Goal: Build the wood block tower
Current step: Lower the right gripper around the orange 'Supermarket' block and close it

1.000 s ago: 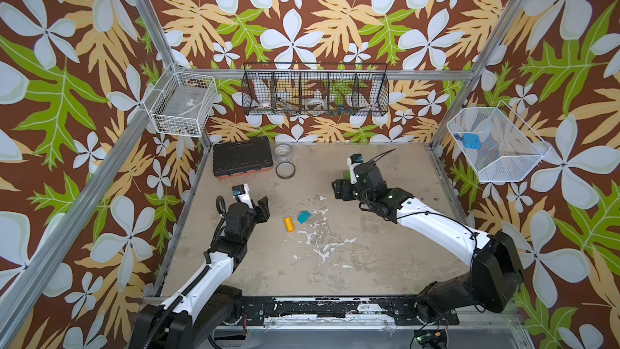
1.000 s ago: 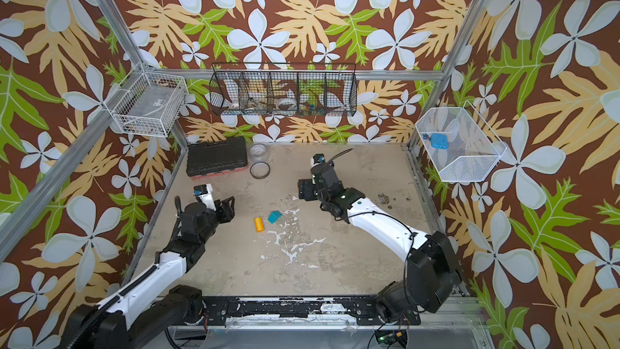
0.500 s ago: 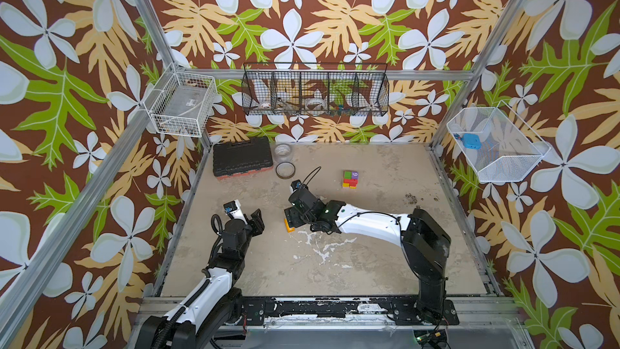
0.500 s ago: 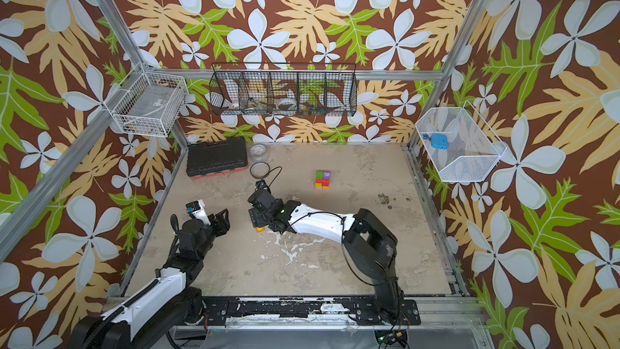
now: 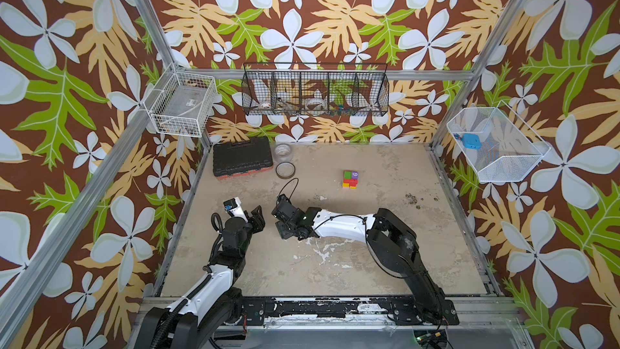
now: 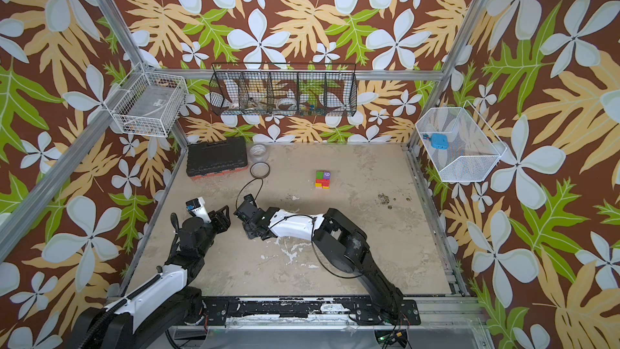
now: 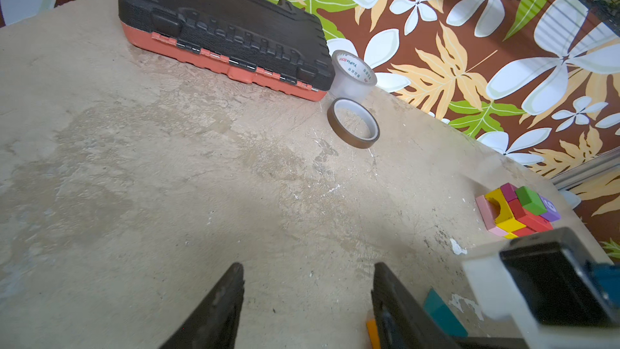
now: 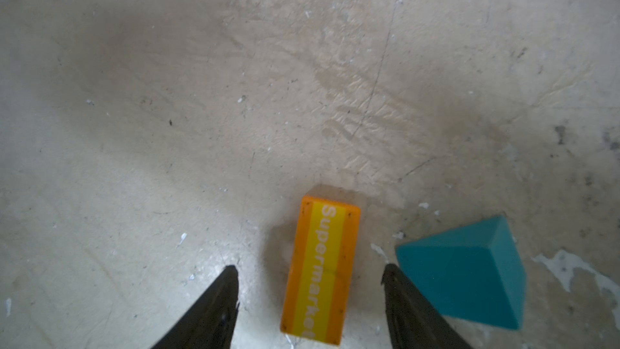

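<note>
The tower (image 5: 350, 178) (image 6: 322, 178) (image 7: 516, 211) is a low stack of red, yellow and pink wood blocks, with a green block and a purple cube on top. It stands at the back of the table. My right gripper (image 5: 280, 226) (image 6: 250, 229) (image 8: 308, 270) reaches across to the front left. It is open, its fingers either side of an orange block (image 8: 320, 270) printed "Supermarket" without touching it. A teal wedge (image 8: 469, 273) (image 7: 443, 313) lies just beside. Both are hidden under the gripper in both top views. My left gripper (image 5: 258, 216) (image 6: 223, 216) (image 7: 308, 283) is open and empty close by.
A black toolbox (image 5: 241, 159) (image 7: 228, 35) lies at the back left, with a clear tape roll (image 5: 283, 152) and a brown tape ring (image 5: 285, 169) next to it. Wire baskets hang on the walls. White scuffs mark the table's middle.
My right arm swung from the tower at the back to the front left, over the orange and teal blocks, and its jaws narrowed. My left arm drew back slightly towards the front.
</note>
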You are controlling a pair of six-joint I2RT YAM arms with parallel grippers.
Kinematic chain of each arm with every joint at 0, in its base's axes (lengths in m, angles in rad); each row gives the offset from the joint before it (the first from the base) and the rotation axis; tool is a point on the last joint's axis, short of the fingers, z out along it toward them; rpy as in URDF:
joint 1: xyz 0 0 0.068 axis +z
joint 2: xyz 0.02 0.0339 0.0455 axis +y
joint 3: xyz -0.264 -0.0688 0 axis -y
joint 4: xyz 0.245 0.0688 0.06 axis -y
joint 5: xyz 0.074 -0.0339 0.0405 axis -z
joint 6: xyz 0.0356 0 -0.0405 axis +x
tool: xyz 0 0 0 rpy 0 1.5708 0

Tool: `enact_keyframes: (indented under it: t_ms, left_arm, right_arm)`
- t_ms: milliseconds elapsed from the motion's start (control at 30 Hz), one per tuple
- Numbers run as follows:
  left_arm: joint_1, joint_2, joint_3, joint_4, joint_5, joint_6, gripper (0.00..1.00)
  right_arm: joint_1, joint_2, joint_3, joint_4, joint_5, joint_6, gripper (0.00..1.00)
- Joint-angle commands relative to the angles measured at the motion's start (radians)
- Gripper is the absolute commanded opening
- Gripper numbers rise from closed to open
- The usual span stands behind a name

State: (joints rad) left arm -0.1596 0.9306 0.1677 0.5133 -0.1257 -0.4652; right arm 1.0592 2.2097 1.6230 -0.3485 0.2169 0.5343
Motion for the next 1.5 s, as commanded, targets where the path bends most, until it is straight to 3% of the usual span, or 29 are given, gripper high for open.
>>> enact_keyframes:
  t_ms: [0, 267, 667, 967, 1200, 1333, 1467]
  left_arm:
    - [0.003, -0.007, -0.004, 0.033, 0.007, 0.0, 0.62]
    - [0.002, -0.009, -0.005, 0.034, 0.006, 0.001, 0.62]
    - [0.002, -0.004, -0.003, 0.038, 0.014, 0.003, 0.62]
    - [0.002, -0.004, -0.004, 0.04, 0.016, 0.003, 0.62]
    - [0.002, -0.009, -0.006, 0.044, 0.022, 0.005, 0.62]
    - [0.002, -0.019, -0.013, 0.052, 0.032, 0.007, 0.62]
    - [0.003, -0.042, -0.025, 0.059, 0.036, 0.007, 0.62]
  right_arm:
    - [-0.001, 0.014, -0.001, -0.029, 0.033, 0.004, 0.63]
    - [-0.002, 0.036, 0.016, -0.067, 0.054, -0.004, 0.53]
    - [-0.009, -0.074, -0.149, -0.074, 0.155, 0.042, 0.54]
    - [-0.062, -0.051, -0.15, -0.061, 0.107, 0.066, 0.53]
    - [-0.032, -0.06, -0.142, -0.019, 0.045, 0.121, 0.73]
    - [-0.028, -0.004, -0.074, -0.039, 0.042, 0.202, 0.76]
    - [-0.028, 0.062, 0.003, -0.097, 0.121, 0.287, 0.8]
